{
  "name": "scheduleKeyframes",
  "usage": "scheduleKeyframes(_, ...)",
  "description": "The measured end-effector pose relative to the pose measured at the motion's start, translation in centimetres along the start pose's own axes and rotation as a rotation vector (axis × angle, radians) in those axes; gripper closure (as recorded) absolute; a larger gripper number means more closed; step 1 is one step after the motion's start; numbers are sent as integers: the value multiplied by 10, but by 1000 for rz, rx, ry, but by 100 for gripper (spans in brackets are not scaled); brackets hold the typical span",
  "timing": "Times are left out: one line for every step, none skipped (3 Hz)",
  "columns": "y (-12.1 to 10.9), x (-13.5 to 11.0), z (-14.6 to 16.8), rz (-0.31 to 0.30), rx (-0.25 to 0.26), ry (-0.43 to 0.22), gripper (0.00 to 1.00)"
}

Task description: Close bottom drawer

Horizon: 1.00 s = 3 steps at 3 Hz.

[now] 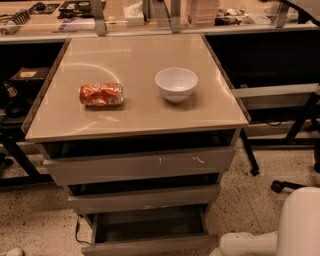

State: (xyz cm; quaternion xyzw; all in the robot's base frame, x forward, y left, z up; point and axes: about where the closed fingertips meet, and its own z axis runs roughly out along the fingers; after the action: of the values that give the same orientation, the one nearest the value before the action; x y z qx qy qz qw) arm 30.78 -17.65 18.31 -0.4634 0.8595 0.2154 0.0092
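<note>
The bottom drawer (149, 244) is the narrowest of three grey drawers under the tan tabletop (135, 110). It is pulled out toward me, its flat front at the lower edge of the view and its shallow grey tray open to sight. The middle drawer (144, 198) and the wide top drawer (137, 165), which has white scratch marks, stick out less. White parts of my arm (280, 230) show at the bottom right, to the right of the bottom drawer. The gripper itself is out of view.
A crushed orange can (101, 94) lies on its side on the tabletop, left of a white bowl (176, 84). A cluttered bench (150, 15) runs behind. Black frames and a chair wheel (278, 186) stand on the speckled floor at the right.
</note>
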Motion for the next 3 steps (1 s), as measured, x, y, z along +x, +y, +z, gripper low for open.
scheduleKeyframes(0, 0, 0, 0, 0, 0, 88)
scheduleKeyframes(-1, -1, 0, -3, 0, 0, 100)
scheduleKeyframes(-13, -19, -2, -46, 25, -12, 100)
